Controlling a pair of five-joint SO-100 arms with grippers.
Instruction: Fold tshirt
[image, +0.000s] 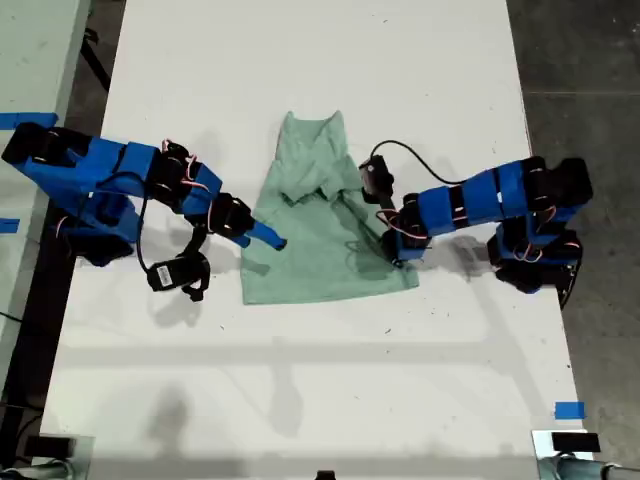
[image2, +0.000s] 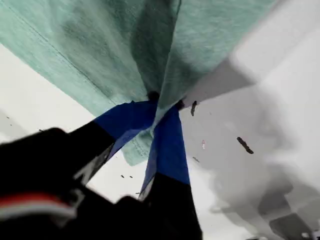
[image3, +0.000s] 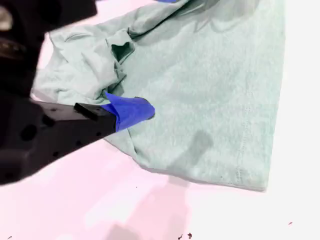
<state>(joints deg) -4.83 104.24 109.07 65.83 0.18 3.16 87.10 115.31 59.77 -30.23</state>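
Observation:
The pale mint-green tshirt (image: 320, 245) lies on the white table (image: 320, 390), collar toward the exterior view's top, its upper part bunched with the sleeves folded inward. My first gripper (image: 397, 250) (image2: 165, 102), on the arm at the exterior view's right, is shut on the tshirt's (image2: 125, 45) side edge near the hem, cloth pinched between its blue fingertips. My second gripper (image: 262, 232) (image3: 120, 65), on the arm at the exterior view's left, stands open at the opposite edge. Its lower blue fingertip (image3: 131, 112) hangs above the tshirt (image3: 210, 100); its upper jaw is mostly hidden.
Blue tape marks sit on the table near the exterior view's lower right (image: 568, 410) and at its left edge (image: 20, 121). A black cable (image: 420, 152) loops above the first arm. Dark floor (image: 585, 80) borders the table at the exterior view's right.

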